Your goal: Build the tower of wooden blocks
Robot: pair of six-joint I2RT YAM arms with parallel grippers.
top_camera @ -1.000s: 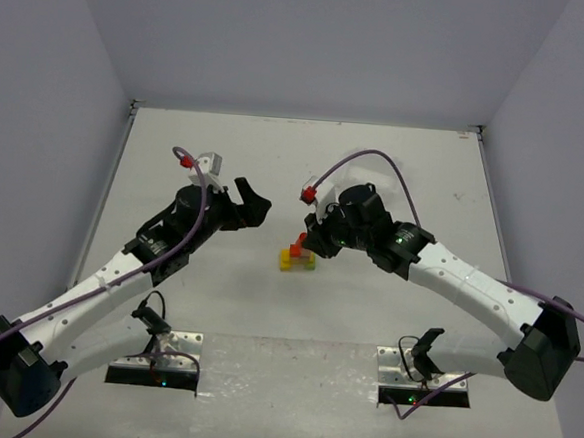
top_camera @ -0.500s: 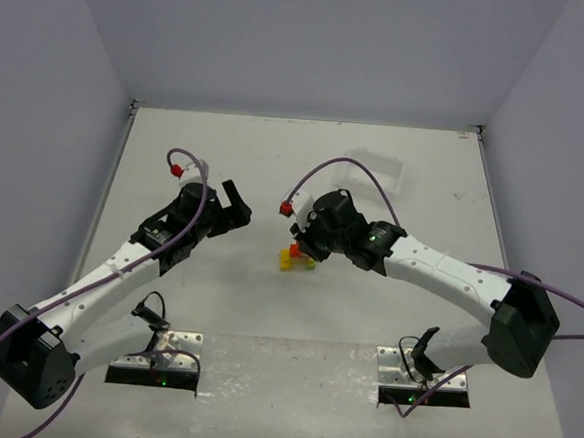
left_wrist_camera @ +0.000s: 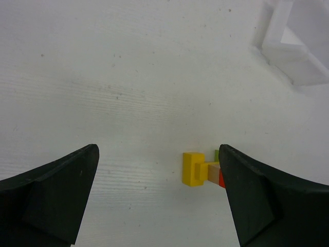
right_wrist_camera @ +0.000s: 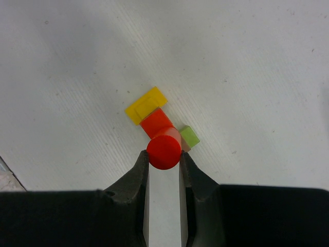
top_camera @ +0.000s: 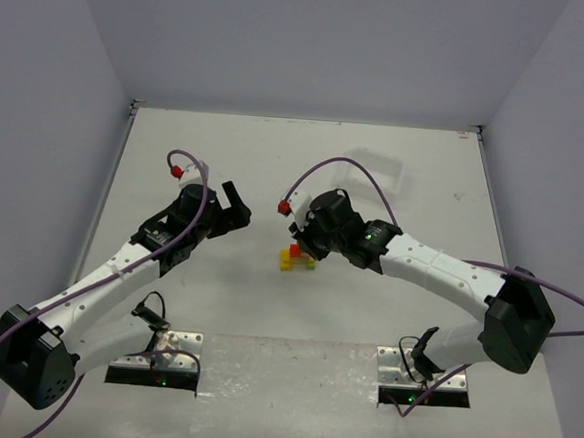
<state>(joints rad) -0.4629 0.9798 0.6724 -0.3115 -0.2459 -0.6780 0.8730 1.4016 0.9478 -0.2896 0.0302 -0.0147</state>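
The wood block tower [top_camera: 296, 257] stands mid-table: yellow [right_wrist_camera: 146, 104] and green [right_wrist_camera: 189, 136] blocks at the base, a red-orange block [right_wrist_camera: 156, 122] and a sliver of plain brown [right_wrist_camera: 185, 146] above. My right gripper [right_wrist_camera: 164, 157] is shut on a red cylinder [right_wrist_camera: 164, 151], held directly over the tower; I cannot tell whether it touches the stack. In the top view this gripper [top_camera: 305, 242] covers the tower's right side. My left gripper [left_wrist_camera: 158, 154] is open and empty, left of the tower [left_wrist_camera: 200, 169] and facing it; it also shows in the top view [top_camera: 241, 207].
A clear plastic tray [left_wrist_camera: 295, 46] lies at the back right, faint in the top view [top_camera: 376, 170]. Grey walls enclose the table on three sides. Both arm bases are bolted at the near edge.
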